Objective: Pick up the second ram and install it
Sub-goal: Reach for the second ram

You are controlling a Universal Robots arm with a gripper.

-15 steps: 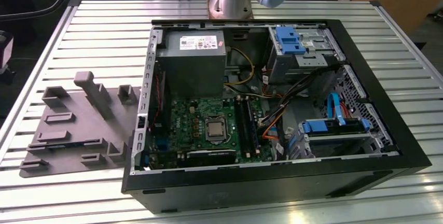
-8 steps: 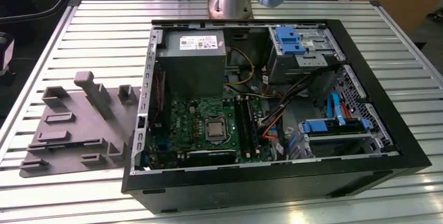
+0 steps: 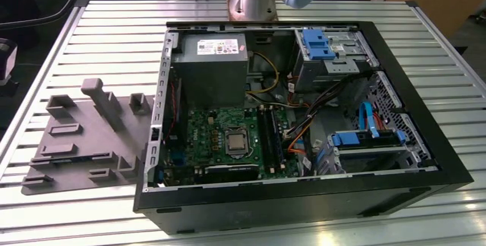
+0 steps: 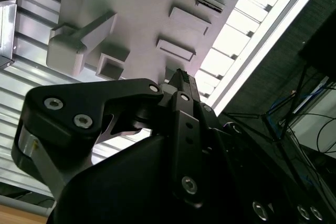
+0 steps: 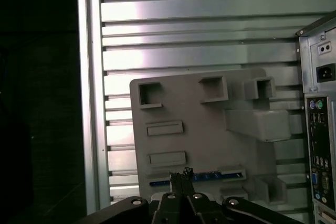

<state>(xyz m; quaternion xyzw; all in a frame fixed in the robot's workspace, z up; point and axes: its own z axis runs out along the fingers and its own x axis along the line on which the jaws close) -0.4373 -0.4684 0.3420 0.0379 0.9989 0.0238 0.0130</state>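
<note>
One black two-finger gripper (image 5: 181,176), fingers pressed together and empty, hangs over the thin dark blue-edged memory stick (image 5: 215,176), which lies crosswise beneath it on the grey plastic tray (image 5: 205,124).

A grey tray (image 3: 83,138) lies beside the open computer case (image 3: 304,200) on the slatted table (image 3: 114,41).

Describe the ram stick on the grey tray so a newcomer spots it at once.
Start at the open computer case; the grey tray lies beside it on the slatted table, on the exterior view's left. In the first wrist view, the ram stick is the thin blue-and-dark strip lying among the tray's grey raised blocks.
</note>
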